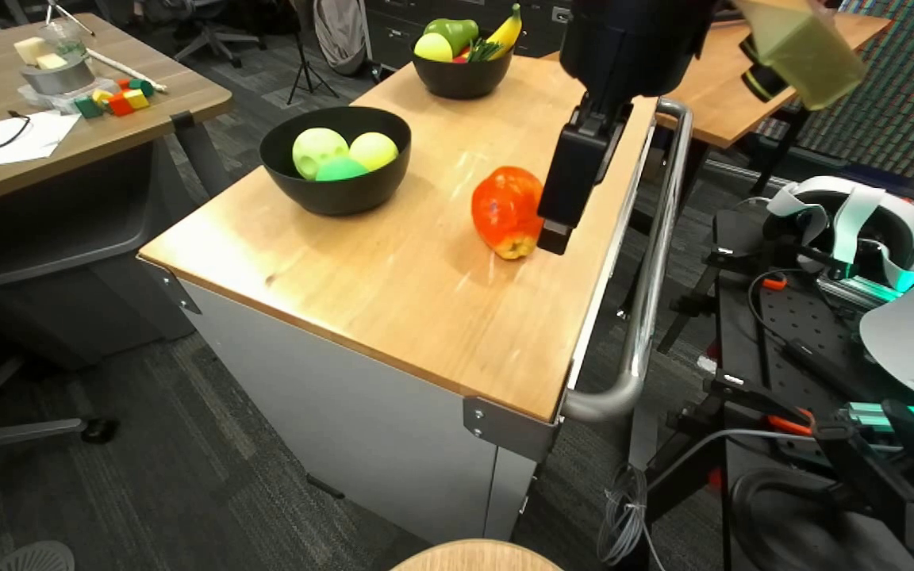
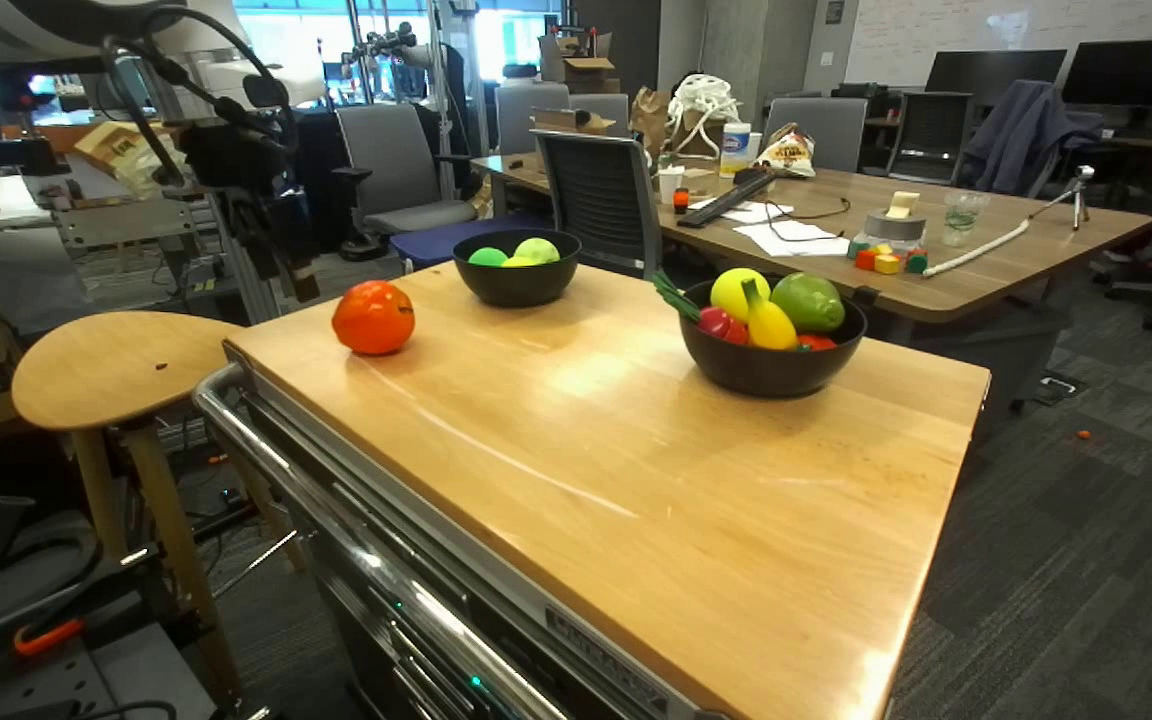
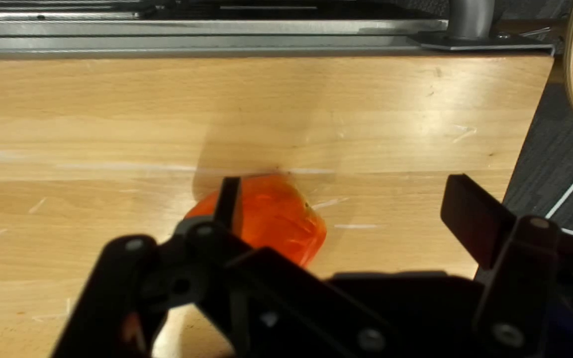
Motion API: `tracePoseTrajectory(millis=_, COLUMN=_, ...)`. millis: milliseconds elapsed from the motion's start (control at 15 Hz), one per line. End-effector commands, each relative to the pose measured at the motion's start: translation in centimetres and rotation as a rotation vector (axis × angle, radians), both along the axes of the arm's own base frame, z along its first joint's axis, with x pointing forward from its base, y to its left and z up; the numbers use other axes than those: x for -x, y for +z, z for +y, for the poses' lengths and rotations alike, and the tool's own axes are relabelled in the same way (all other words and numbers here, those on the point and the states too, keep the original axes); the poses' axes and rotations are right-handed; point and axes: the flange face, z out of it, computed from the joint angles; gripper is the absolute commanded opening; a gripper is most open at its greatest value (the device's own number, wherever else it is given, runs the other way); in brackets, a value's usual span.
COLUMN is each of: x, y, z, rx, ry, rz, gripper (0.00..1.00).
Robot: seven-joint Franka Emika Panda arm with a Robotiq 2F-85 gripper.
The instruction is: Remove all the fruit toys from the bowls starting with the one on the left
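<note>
A red-orange pepper-like toy [image 1: 507, 208] lies on the wooden top, outside the bowls; it also shows in an exterior view [image 2: 374, 318] and in the wrist view [image 3: 279, 219]. My gripper [image 3: 347, 204] is open and empty above the table. In the wrist view its left finger covers part of the red toy. In an exterior view the gripper [image 2: 304, 280] is apart from the toy. A black bowl [image 1: 338, 194] holds yellow-green and green round toys [image 1: 320, 151]. Another black bowl [image 2: 771, 368] holds a banana [image 2: 768, 322], a green fruit [image 2: 808, 303], a yellow one [image 2: 739, 294] and a radish [image 2: 723, 327].
A metal handle rail [image 2: 376, 560] runs along one side of the cart top [image 2: 636, 460]. A round wooden stool [image 2: 106, 370] stands by one end. A desk [image 2: 1016, 225] with small blocks and papers stands beyond the cart.
</note>
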Motion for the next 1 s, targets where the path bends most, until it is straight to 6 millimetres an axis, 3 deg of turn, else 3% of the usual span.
tracePoseTrajectory(millis=0, x=0.0, y=0.0, z=0.0, rx=0.0, ry=0.0, rz=0.001, gripper=1.0)
tracePoseTrajectory(millis=267, x=0.0, y=0.0, z=0.0, rx=0.0, ry=0.0, rz=0.001, gripper=1.0)
tracePoseTrajectory(millis=467, x=-1.0, y=5.7, z=-0.7, rx=-0.076, ry=0.176, rz=0.085, gripper=1.0)
tracePoseTrajectory(millis=667, x=-3.9, y=10.9, z=-3.2, rx=-0.124, ry=0.31, rz=0.14, gripper=1.0)
tracePoseTrajectory(millis=800, x=-6.7, y=14.9, z=-4.7, rx=-0.088, ry=0.214, rz=0.058, gripper=1.0)
tracePoseTrajectory(millis=933, x=-9.3, y=19.3, z=-5.0, rx=-0.03, ry=0.156, rz=-0.055, gripper=1.0)
